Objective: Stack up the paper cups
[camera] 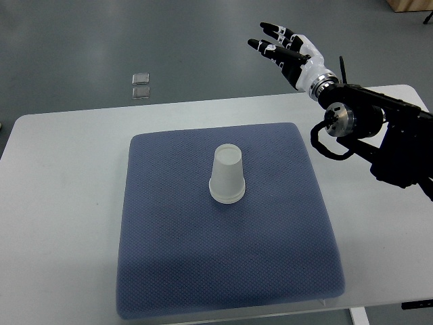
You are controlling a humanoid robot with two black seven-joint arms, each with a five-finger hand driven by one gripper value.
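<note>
Looks basically done: the upside-down paper cups (227, 175) sit nested as one stack mid blue mat (169, 271) (rims doubled at the base, I think), while the right hand (287, 49) hovers beyond the table (61, 203), fingers spread, holding nothing.

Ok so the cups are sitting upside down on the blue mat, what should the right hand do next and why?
Probably nothing more than pull back to rest. The paper cups already look nested, with doubled rims at the base, upside down on the mat. The right hand is open, holds nothing and hangs beyond the table's far edge.
</note>
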